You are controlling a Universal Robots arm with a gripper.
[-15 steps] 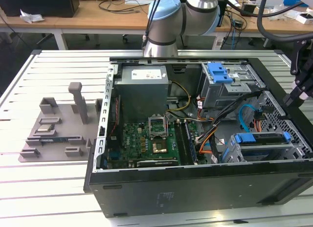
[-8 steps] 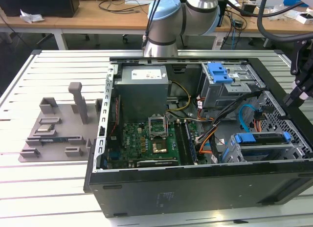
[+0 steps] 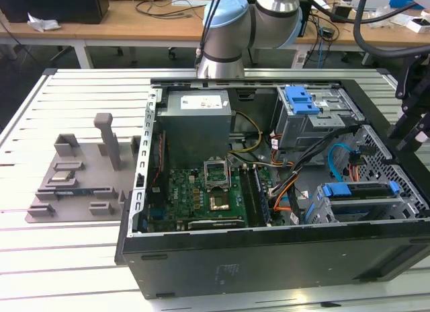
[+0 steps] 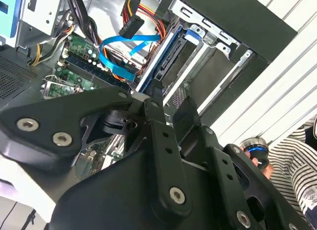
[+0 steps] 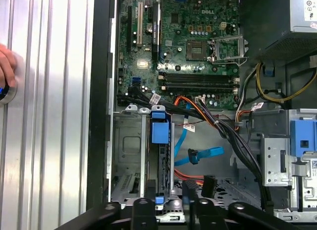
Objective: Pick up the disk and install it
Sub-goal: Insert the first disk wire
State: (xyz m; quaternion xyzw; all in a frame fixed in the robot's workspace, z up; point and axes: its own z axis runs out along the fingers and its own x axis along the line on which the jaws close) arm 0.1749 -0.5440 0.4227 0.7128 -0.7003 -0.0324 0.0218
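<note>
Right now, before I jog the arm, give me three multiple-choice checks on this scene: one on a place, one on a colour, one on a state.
1. Where is the disk?
A. on the slatted table outside the case
B. on top of the power supply
C. in the drive cage

2. What colour is the motherboard?
A. green
B. red
C. white

3. How is the gripper?
A. shut on the disk
B. open and empty
C. shut on a cable

Answers:
1 C: it stands in the cage at the exterior view's right.
2 A: the board is green in the exterior view.
3 B: the first wrist view shows its fingers apart with nothing between them.
</note>
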